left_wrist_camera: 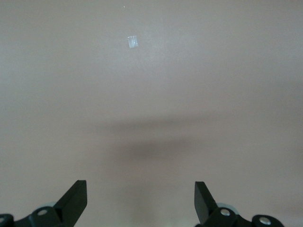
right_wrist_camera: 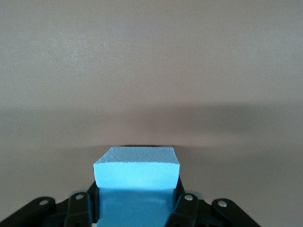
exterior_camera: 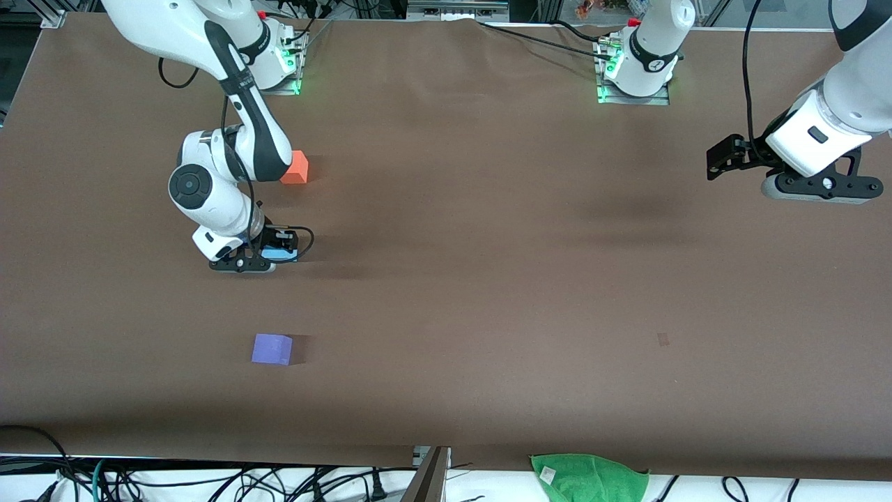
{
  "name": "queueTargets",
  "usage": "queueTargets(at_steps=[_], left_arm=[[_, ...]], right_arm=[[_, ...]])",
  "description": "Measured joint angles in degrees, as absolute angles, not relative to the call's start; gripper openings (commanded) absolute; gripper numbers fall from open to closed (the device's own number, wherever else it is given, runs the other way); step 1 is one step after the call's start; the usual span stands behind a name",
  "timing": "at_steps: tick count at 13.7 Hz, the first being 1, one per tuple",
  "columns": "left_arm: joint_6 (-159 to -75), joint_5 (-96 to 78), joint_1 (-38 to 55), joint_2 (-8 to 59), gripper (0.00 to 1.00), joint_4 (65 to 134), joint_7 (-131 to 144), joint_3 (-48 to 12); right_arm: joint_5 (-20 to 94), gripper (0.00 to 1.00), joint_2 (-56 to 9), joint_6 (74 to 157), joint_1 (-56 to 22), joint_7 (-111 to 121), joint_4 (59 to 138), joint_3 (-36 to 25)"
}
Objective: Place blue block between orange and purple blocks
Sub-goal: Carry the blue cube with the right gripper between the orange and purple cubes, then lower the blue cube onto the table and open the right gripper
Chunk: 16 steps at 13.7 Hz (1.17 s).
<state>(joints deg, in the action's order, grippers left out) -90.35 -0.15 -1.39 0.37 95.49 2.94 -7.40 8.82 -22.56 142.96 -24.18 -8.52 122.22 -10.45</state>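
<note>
My right gripper [exterior_camera: 268,256] is shut on the blue block [exterior_camera: 281,254] and holds it low at the brown table [exterior_camera: 488,244], between the orange block [exterior_camera: 295,167] and the purple block [exterior_camera: 272,348]. I cannot tell whether the block touches the table. In the right wrist view the sky-blue cube [right_wrist_camera: 136,172] fills the space between the fingers of the right gripper [right_wrist_camera: 136,201]. The orange block lies farther from the front camera and the arm partly hides it; the purple block lies nearer. My left gripper [exterior_camera: 815,185] waits open and empty over the left arm's end of the table, and also shows in its wrist view [left_wrist_camera: 141,198].
A green cloth [exterior_camera: 589,477] lies at the table's front edge. A small pale mark [exterior_camera: 663,339] sits on the table toward the left arm's end and also shows in the left wrist view [left_wrist_camera: 133,41]. Cables hang along the front edge.
</note>
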Motion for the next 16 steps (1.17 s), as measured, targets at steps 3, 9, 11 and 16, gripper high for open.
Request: queueTargets(at_steps=[3, 9, 11, 16], left_arm=[[-90.35, -0.15, -1.38, 0.37, 1.0, 95.48, 2.94, -7.39], [-90.34, -0.15, -1.38, 0.37, 1.0, 95.48, 2.94, -7.37], [-90.29, -0.15, -1.38, 0.37, 1.0, 95.48, 2.94, -7.34], [-90.11, -0.15, -1.29, 0.37, 1.0, 95.48, 2.94, -7.34]], right_arm=[[8.89, 0.86, -23.24, 143.45, -24.19, -8.53, 122.21, -10.42], [8.92, 0.99, -23.36, 143.75, -24.31, -8.54, 121.32, -10.23], [8.94, 0.99, -22.71, 142.48, -24.4, -8.54, 119.87, -10.16], [9.17, 0.99, -16.06, 123.16, -24.44, -8.54, 110.06, -11.4]])
